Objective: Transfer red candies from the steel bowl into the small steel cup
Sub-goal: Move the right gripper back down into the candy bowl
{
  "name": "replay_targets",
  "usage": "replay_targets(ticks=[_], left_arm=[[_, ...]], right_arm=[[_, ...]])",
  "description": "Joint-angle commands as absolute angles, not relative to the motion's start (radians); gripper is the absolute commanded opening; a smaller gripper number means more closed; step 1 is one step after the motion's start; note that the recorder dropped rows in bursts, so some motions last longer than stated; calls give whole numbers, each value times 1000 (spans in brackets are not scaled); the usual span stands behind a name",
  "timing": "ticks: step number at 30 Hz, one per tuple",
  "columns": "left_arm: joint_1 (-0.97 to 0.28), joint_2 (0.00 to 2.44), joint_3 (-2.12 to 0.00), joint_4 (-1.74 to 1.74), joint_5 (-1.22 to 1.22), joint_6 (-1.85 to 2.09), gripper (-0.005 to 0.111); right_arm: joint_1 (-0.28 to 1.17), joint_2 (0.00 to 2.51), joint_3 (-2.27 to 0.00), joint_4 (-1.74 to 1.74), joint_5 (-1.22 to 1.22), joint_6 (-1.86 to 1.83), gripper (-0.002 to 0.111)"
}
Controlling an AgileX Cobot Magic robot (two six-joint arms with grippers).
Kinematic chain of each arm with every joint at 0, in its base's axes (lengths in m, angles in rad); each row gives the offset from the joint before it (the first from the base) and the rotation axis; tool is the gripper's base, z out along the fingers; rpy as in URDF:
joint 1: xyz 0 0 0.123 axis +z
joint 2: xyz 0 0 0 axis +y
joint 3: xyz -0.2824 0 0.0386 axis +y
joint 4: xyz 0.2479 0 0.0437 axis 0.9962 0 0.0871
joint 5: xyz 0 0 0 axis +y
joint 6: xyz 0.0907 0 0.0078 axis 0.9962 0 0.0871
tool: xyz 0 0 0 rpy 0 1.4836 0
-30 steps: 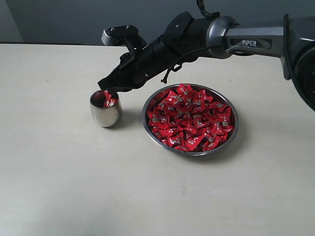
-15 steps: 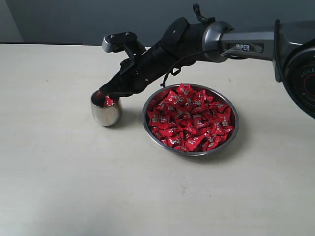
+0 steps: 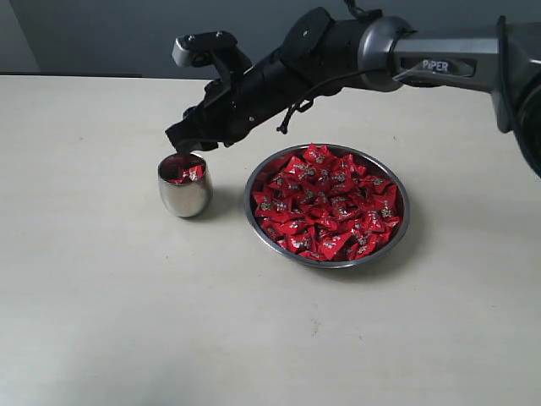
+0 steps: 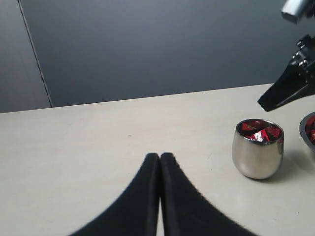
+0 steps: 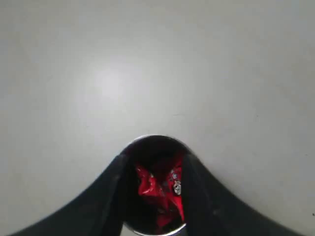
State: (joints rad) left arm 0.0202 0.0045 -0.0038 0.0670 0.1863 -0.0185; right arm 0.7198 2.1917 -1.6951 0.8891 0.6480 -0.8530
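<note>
In the outside view, the right fingers (image 3: 188,145) hang just above the small steel cup (image 3: 183,199). The cup stands upright on the desk (image 3: 127,321), near the steel bowl (image 3: 404,211). A few red candies (image 3: 184,174) peek out of the top of the cup. The bowl is piled full of many more red candies, so only a small part of the job looks done and a lot is left to carry over. In the left wrist view, the left fingers (image 4: 142,196) are pressed tight together with nothing between them, high over bare desk and well apart from the cup (image 4: 257,155). The cup shows red at its top here too, and just an edge of the bowl (image 4: 307,132) can be seen beside it. In the right wrist view, the right fingers (image 5: 106,191) are spread apart and hold nothing. The open mouth of the cup (image 5: 155,145) sits right between them, with red candies (image 5: 157,189) lying down inside it. I think the arm must go to the bowl for another candy next.
</note>
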Motion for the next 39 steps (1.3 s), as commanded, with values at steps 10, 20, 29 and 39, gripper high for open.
replay_targets(ticks=[10, 20, 29, 39], left_arm=[[17, 0, 0, 68, 181, -20, 0], [17, 0, 0, 68, 181, -20, 0], [17, 0, 0, 68, 180, -20, 0], [17, 0, 0, 68, 180, -20, 0]], right_arm=[[672, 2015, -1696, 594, 779, -656, 35], [521, 1890, -1376, 568, 664, -643, 35], [489, 1839, -1142, 516, 504, -654, 35], [489, 1842, -1090, 475, 424, -654, 35]])
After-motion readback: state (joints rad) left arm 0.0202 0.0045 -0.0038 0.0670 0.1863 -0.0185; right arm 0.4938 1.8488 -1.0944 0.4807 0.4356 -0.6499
